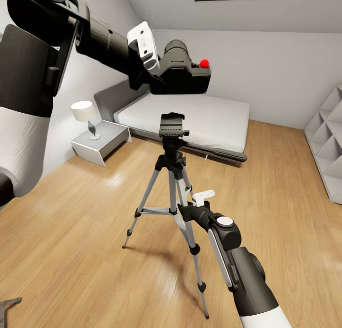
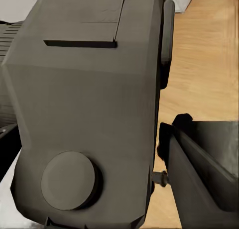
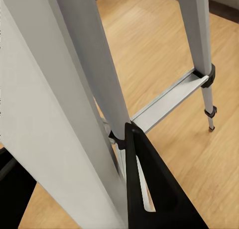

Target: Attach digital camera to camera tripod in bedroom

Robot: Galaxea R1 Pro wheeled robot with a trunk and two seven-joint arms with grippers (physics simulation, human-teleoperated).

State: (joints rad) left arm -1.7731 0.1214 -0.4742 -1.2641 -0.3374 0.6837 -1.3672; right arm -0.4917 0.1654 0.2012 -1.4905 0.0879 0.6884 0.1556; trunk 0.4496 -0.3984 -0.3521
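Observation:
My left gripper [image 1: 159, 78] is shut on the digital camera [image 1: 183, 73], a matte-black body with a red button [image 1: 204, 63], and holds it in the air above the camera tripod [image 1: 172, 176]. The tripod stands upright on the wood floor, and its head plate [image 1: 172, 125] is bare, a short gap below the camera. In the left wrist view the camera body [image 2: 89, 99] sits close against one black finger [image 2: 204, 174]. My right gripper [image 1: 189, 208] is low at the tripod's near leg. In the right wrist view this silver leg [image 3: 84, 89] runs between the fingers [image 3: 149, 189].
A low grey bed [image 1: 190, 116] lies behind the tripod. A white nightstand [image 1: 99, 142] with a lamp [image 1: 85, 114] stands at the left wall. White shelves [image 1: 330, 147] line the right wall. Open wood floor [image 1: 85, 252] surrounds the tripod.

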